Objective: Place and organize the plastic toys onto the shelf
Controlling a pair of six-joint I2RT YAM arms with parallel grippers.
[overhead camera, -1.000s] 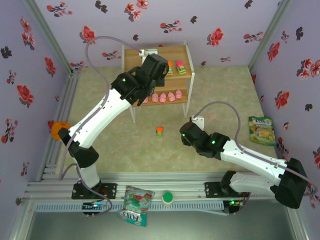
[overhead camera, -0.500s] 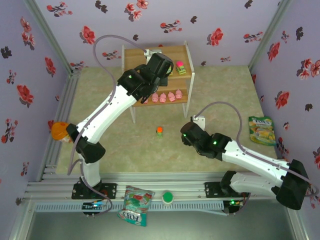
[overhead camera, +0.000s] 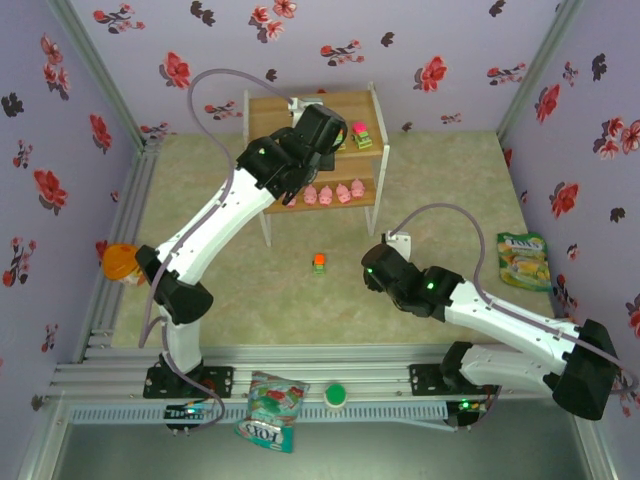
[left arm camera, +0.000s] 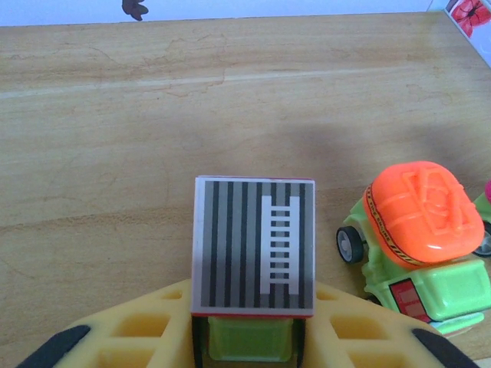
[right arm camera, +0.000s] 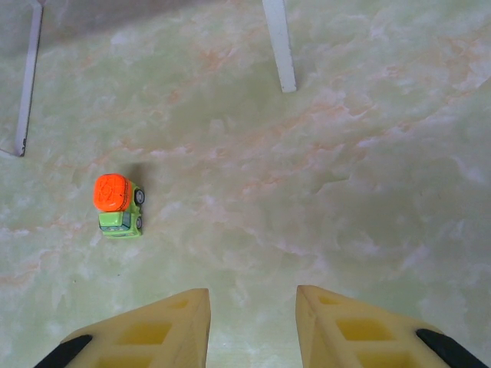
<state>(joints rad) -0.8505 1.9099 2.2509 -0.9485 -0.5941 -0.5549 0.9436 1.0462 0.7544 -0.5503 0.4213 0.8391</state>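
One loose car (right arm camera: 117,205) on tabletop (right arm camera: 368,153), ahead-left of right hand (right arm camera: 252,307), long axis roughly along its reach. Right hand nearer, released, empty. Calls for small leftward shift first. Left hand (left arm camera: 245,337) clenched on striped-roof car (left arm camera: 253,245) over shelf (left arm camera: 115,115) top board, beside orange-top car (left arm camera: 418,230).
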